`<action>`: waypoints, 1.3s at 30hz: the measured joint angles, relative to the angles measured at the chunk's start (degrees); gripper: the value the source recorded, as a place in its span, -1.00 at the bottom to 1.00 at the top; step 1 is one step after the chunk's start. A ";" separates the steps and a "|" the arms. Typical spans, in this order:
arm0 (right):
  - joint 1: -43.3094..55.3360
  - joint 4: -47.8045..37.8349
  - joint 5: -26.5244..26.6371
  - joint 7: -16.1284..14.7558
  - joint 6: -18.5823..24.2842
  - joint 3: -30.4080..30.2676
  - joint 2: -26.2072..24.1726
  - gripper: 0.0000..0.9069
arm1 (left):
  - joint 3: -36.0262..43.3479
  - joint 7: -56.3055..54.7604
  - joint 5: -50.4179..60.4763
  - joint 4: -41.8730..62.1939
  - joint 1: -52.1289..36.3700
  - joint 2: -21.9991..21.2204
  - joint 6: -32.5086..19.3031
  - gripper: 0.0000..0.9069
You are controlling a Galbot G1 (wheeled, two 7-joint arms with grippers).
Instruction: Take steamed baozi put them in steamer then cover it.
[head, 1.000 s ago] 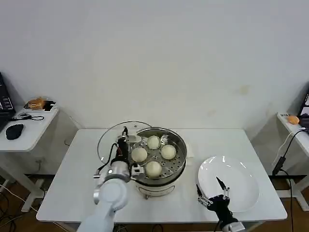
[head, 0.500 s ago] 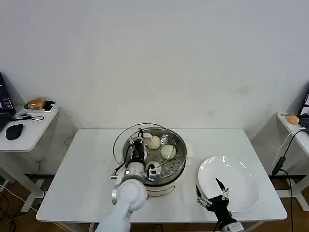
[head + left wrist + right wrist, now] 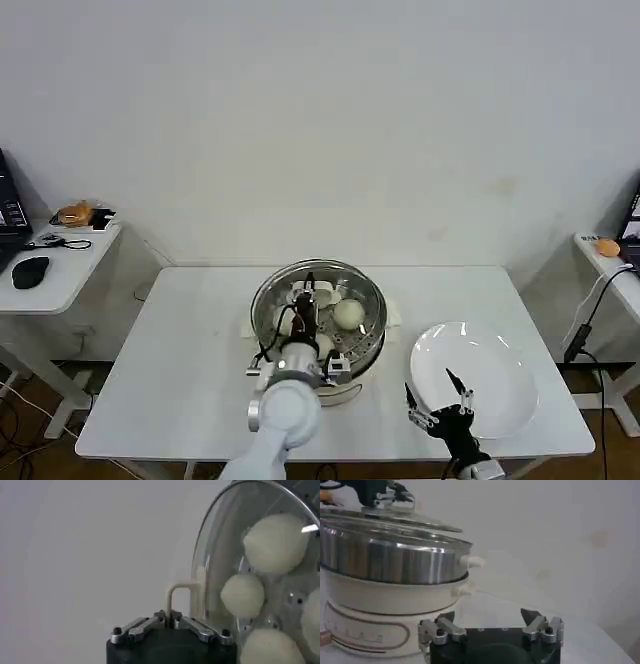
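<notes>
Nearest, at the front edge of the worktop (image 3: 150,400): right hand (image 3: 440,412) parked just beside the white plate (image 3: 495,400), fingers spread wide, nothing held.

Next back, mid-worktop: left hand (image 3: 308,312) over the steamer (image 3: 368,330), pinched shut on the cream handle (image 3: 181,596) of the cover (image 3: 220,560). Handle nipped right at the fingertips. Cover sits above the pot, approx centred but looks tilted in the right wrist view; whether its rim touches the pot yet, can't tell.

Inside, under the glass: steamed baozi (image 3: 348,313) on the perforated tray, four counted via the left wrist view. So loading looks done, covering in hand.

Handling, as a judgement: glass w/ metal rim, so stiff, prob fairly heavy for a fingertip pinch, breakable if dropped or knocked on the steel. Smooth handle may twist in the grip; only sensible hold is that handle, at its middle. Best lowered level, slowly, rim seated all round before letting go. Baozi soft, easily dented, but sit below the rim, so no squashing expected.

Farthest: plain white wall (image 3: 320,120).
</notes>
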 measured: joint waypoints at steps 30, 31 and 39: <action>-0.17 0.06 0.25 -0.19 0.09 -0.22 0.02 1.00 | -0.21 -0.87 2.84 2.22 0.40 -1.18 -1.51 1.00; -0.19 0.06 0.24 -0.20 0.09 -0.28 0.03 1.00 | -0.22 -0.94 2.80 2.04 0.48 -1.17 -1.51 1.00; -0.24 0.05 0.16 -0.21 0.09 -0.37 0.08 1.00 | 0.10 -1.21 1.71 0.14 1.47 -0.32 -1.55 1.00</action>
